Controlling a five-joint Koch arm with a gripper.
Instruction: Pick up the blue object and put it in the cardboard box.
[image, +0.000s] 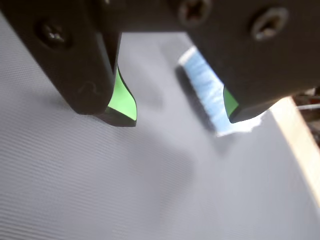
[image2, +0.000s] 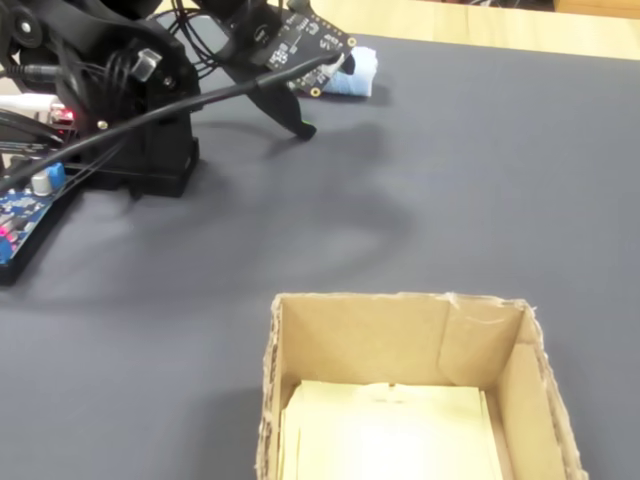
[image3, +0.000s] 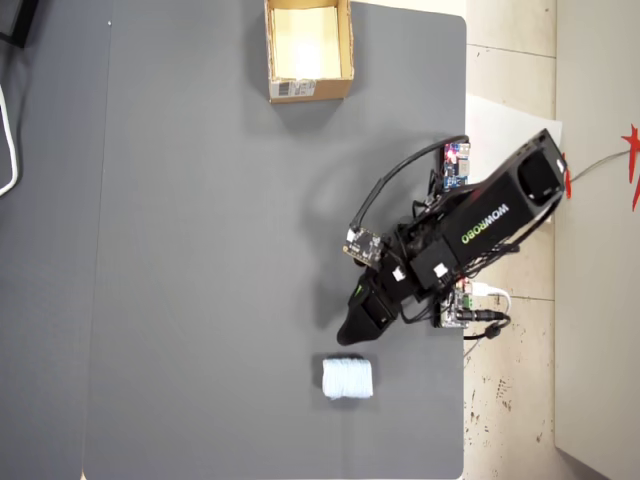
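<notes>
Lying on a dark grey mat (image3: 200, 300) with fine parallel ribbing, the blue object (image3: 348, 379) is a small pale-blue rounded lump with a soft, fuzzy-looking surface and faint ridges. In the wrist view it (image: 206, 89) shows as a fuzzy blue strip partly hidden behind one black jaw. The cardboard box (image3: 309, 90) stands well apart from it at the far end of the mat in the overhead view, square, brown, with raw corrugated edges, a pale yellowish floor and a white label on one outer side; the fixed view shows its upright flaps (image2: 400, 335) open to the top.

The black arm reaches out from its base at the mat's edge and bends down low over the surface. Its gripper (image: 182, 116) hangs just above the mat with the jaws spread wide, green pads (image: 121, 97) on their inner faces, holding nothing. In the overhead view the gripper tip (image3: 352, 333) is just beside the blue lump, not touching it.
</notes>
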